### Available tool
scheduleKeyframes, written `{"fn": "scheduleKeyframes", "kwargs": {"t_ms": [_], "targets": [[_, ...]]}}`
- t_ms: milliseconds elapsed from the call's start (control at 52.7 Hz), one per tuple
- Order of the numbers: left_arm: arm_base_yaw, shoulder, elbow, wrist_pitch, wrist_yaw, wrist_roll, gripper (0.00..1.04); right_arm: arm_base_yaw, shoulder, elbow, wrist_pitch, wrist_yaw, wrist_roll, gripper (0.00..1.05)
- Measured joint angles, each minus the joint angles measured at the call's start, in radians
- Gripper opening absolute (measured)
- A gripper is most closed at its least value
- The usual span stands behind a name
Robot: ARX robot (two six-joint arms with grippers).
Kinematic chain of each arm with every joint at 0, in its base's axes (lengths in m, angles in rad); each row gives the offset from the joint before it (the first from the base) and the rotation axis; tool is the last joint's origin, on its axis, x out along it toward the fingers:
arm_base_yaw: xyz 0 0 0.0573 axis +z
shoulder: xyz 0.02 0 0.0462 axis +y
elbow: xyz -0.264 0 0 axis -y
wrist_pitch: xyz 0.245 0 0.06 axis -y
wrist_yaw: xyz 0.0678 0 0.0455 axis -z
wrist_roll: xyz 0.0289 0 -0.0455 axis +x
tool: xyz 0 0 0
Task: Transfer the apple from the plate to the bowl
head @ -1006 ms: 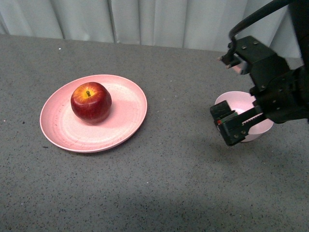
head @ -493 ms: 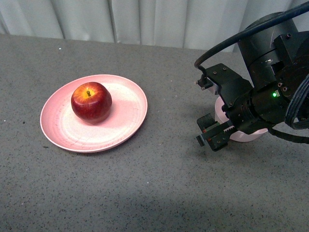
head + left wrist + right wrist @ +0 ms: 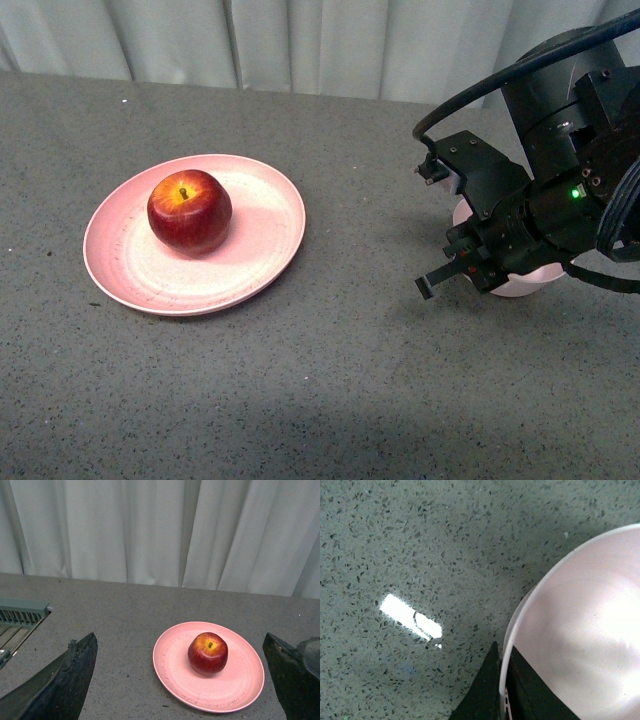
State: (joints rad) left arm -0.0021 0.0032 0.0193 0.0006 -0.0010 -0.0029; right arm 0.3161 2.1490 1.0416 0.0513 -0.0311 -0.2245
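The dark-red apple (image 3: pixel 188 210) (image 3: pixel 208 653) sits upright on the salmon-pink plate (image 3: pixel 255 235) (image 3: pixel 240 682), left of centre on the grey table. At the right, the pale pink bowl (image 3: pixel 527 284) (image 3: pixel 580 645) is mostly hidden under my right arm. My right gripper (image 3: pixel 462 266) (image 3: pixel 501 687) is shut on the bowl's near-left rim, one dark finger outside the wall and one inside. The bowl's inside shows nothing in it. My left gripper (image 3: pixel 178 642) is open and well back from the plate, its two dark fingers (image 3: pixel 65 680) wide apart with the apple framed between them.
Pale curtains (image 3: pixel 300 40) hang along the table's far edge. A grey-green ribbed part (image 3: pixel 20 612) shows at the edge of the left wrist view. Speckled table top (image 3: pixel 360 250) lies between plate and bowl. A black cable (image 3: pixel 500 75) loops above my right arm.
My right arm has moved down at the bowl, and its jaws have closed onto the bowl's rim. Apple and plate have not moved.
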Motion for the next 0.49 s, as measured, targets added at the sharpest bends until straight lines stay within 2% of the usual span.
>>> {"fn": "scheduleKeyframes", "kwargs": {"t_ms": [285, 493], "targets": [[0.000, 0.000, 0.000, 0.000, 0.000, 0.000, 0.98, 0.003, -0.045, 0.009, -0.021, -0.031, -0.017, 0.01], [0.000, 0.000, 0.000, 0.000, 0.000, 0.000, 0.98, 0.106, -0.089, 0.069, -0.068, -0.099, -0.015, 0.01]]}}
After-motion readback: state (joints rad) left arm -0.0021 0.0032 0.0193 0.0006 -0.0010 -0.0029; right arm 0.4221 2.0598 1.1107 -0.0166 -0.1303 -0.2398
